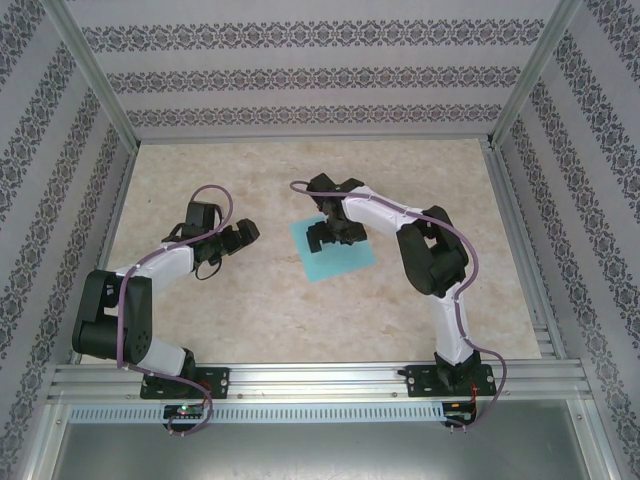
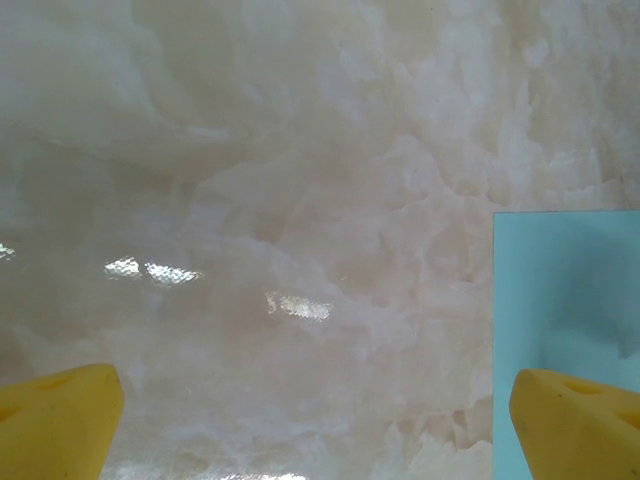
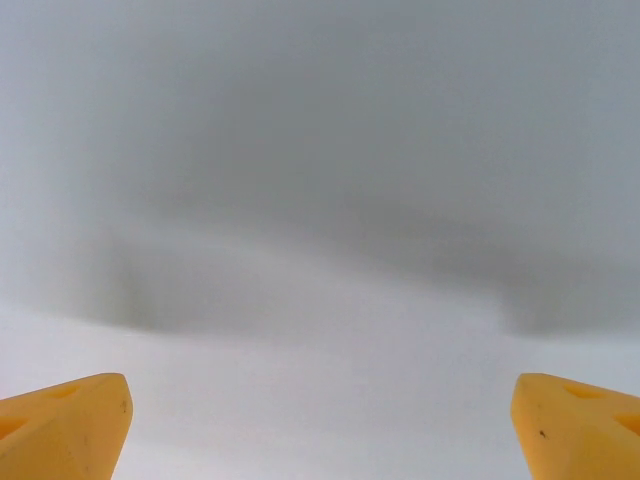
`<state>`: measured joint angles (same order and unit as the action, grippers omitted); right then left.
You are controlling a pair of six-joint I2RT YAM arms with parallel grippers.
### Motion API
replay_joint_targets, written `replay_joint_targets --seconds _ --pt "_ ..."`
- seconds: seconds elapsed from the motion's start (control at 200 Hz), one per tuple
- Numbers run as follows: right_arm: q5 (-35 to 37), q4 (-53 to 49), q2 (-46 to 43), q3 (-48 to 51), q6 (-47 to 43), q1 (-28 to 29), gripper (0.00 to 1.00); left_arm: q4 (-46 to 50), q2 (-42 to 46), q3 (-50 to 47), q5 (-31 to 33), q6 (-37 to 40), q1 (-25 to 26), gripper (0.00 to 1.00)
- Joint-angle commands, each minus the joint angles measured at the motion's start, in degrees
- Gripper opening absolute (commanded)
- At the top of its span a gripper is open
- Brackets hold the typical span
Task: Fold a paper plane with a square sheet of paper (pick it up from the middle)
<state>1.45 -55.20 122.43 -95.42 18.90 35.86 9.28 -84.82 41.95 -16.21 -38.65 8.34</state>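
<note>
One flat teal square on marbled table.

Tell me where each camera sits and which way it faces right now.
Top external: above and behind both arms, looking down on the table; left gripper beside the paper, right gripper over it.
Left wrist: on the left arm, facing down at the table; its yellow fingertips in the bottom corners, paper's edge at right.
Right wrist: on the right arm, close over a blurred pale surface; its fingertips show, wide apart.
Shared: top and left wrist both show paper and table.
</note>
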Motion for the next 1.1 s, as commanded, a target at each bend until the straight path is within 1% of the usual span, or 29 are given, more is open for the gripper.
replay_joint_targets --seconds 0.0,0.195,0.3,0.46,0.624,0.714,0.889,0.969,1.094 --pt "1.2 -1.7 1.4 -3.5 -0.6 -0.3 0.98 -0.4 -0.3 1.4 -0.4 1.0 0.8 1.0" --pt "-0.7 -1.6 5.1 -5.8 -0.7 -0.2 0.98 -0.1 -0.3 1.5 -0.6 0.9 0.9 1.0" --pt "-0.6 -2.2 6.9 -6.7 -1.0 -0.2 0.98 -0.1 -0.3 1.6 -0.7 0.9 1.0 1.0" --pt "-0.6 -2.5 9.0 -5.7 -1.2 -0.3 0.96 -0.1 -0.4 1.6 -0.6 1.0 1.1 1.0" --pt "-0.9 -2.9 10.7 -3.7 -2.0 -0.7 0.88 0.0 -0.4 1.6 -0.7 1.1 1.2 1.0" --pt "-0.7 -2.9 11.2 -2.9 -2.3 -1.0 0.86 0.0 -0.4 1.5 -0.6 1.1 1.2 1.0" --pt "-1.6 -2.2 10.1 -2.4 -2.2 -1.3 0.79 0.1 -0.4 1.6 -0.7 1.1 1.2 1.0" --pt "-3.9 -0.8 8.1 -1.8 -1.6 -1.3 0.72 0.2 -0.4 1.6 -0.8 1.0 1.2 1.0" --pt "-11.1 4.3 2.4 1.1 0.5 -1.4 0.56 -0.4 -0.3 1.1 -1.5 0.2 1.3 1.0"
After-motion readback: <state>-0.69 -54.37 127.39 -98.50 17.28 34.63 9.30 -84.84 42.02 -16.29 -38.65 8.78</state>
